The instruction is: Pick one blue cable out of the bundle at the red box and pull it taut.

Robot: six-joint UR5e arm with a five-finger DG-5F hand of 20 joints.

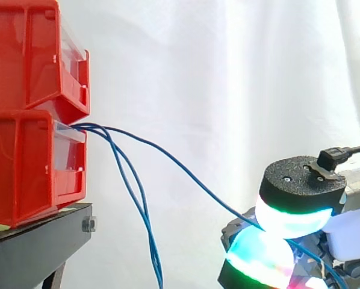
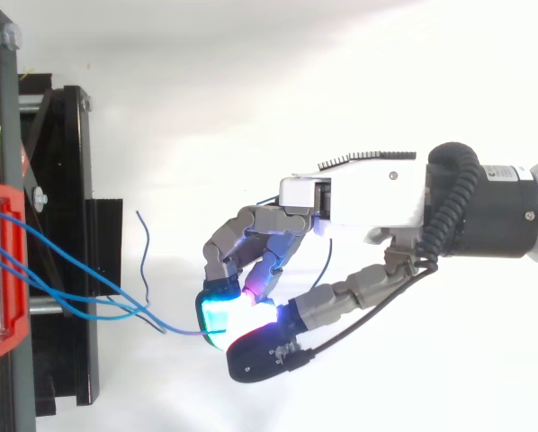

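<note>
Now the robot hand (image 2: 341, 202) pinches one blue cable (image 1: 186, 171) that sags from the red box (image 1: 29, 168); it should hold the pinch firm and pull straight away from it

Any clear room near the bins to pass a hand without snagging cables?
Bare: above the held blue cable, between the red bins and the hand, against the curtain. Crowded: below it, where loose blue cables hang beside the black stand.
</note>
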